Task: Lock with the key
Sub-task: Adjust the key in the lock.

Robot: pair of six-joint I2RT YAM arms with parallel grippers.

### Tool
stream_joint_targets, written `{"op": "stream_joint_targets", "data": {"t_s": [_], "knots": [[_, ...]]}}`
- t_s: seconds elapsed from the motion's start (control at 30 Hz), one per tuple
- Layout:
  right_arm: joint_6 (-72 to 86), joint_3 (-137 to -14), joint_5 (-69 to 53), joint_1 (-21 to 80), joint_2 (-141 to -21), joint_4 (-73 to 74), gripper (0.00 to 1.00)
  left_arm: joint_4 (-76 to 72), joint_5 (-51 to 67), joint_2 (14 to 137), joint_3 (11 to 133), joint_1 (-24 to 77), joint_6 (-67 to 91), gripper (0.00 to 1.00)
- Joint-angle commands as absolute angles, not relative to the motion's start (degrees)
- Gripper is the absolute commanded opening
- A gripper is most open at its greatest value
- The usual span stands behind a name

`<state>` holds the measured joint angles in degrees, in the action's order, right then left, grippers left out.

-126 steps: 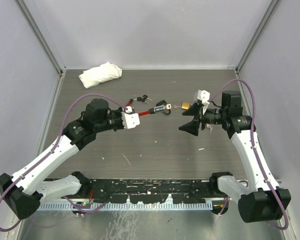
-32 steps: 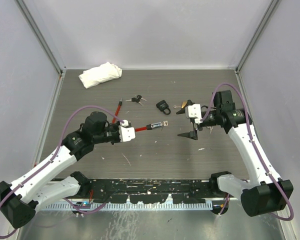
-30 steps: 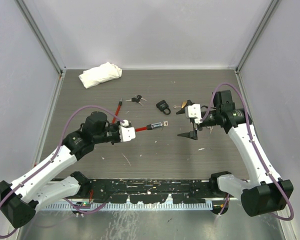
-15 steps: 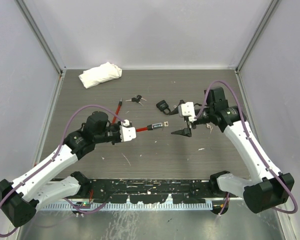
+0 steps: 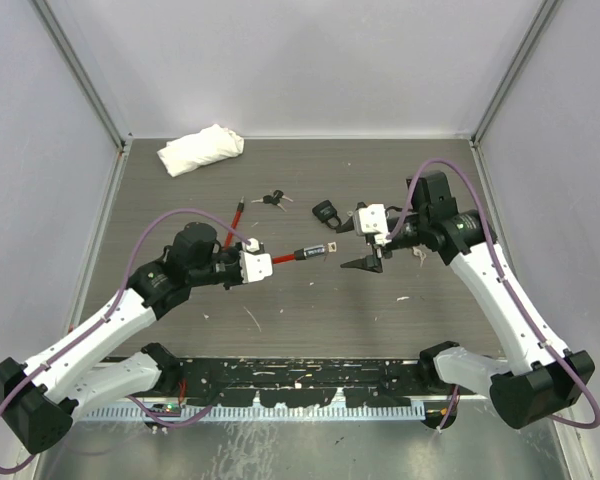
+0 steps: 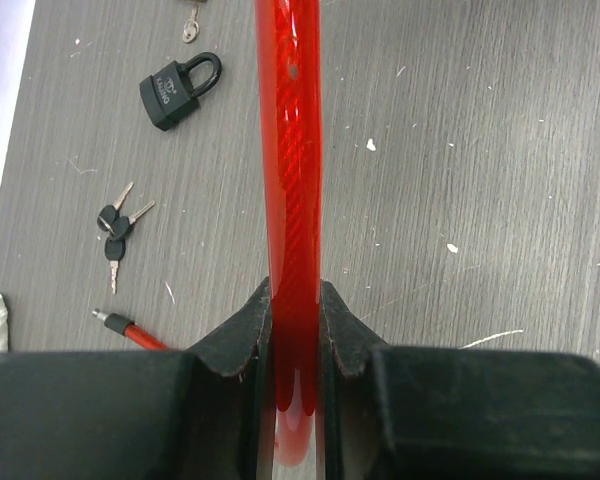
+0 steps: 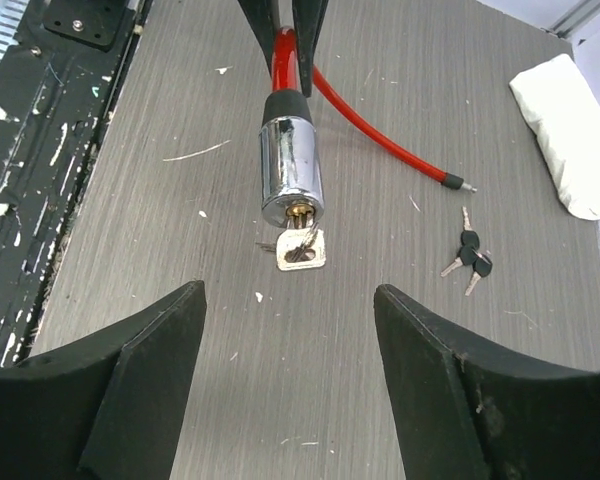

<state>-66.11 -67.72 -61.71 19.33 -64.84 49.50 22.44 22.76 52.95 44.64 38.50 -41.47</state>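
A red cable lock [image 5: 287,257] hangs level above the table, and my left gripper [image 5: 265,261] is shut on its cable [image 6: 288,150], fingers [image 6: 235,335] pressed to both sides. The cable ends in a chrome lock cylinder [image 7: 291,170] with a silver key [image 7: 302,250] sticking out of its face. My right gripper [image 7: 290,300] faces that key head-on, a short way off. It stands open, its fingers [image 7: 150,370] wide on either side and touching nothing. In the top view the key [image 5: 330,248] sits just left of the right gripper [image 5: 357,243].
A black padlock [image 5: 325,211] lies behind the key, and a bunch of black-headed keys [image 5: 273,198] lies farther left beside the cable's free end [image 5: 237,212]. A white cloth [image 5: 201,148] sits at the back left. Metal frame posts stand at both sides.
My right arm has swung left and now points at the key, and its jaws have narrowed somewhat. The left arm and the cable lock have moved lower.
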Motion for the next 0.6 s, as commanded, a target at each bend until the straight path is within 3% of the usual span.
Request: {"op": "stream_joint_targets", "data": {"t_s": [0.0,0.37,0.57], "knots": [[-62.68,-72.45,-59.29,19.51,-62.65,50.55,0.72,17.30,24.34,52.93,45.41,38.21,-41.24,0.00],[-27.96,-71.35,-58.03,19.49,-62.22,39.09,0.64,16.94,25.07,53.47,45.43,38.21,-40.89,0.00],[-19.54,-67.86,-56.47,19.51,-62.34,33.45,0.59,16.91,25.22,53.22,45.35,38.17,-40.83,0.00]]}}
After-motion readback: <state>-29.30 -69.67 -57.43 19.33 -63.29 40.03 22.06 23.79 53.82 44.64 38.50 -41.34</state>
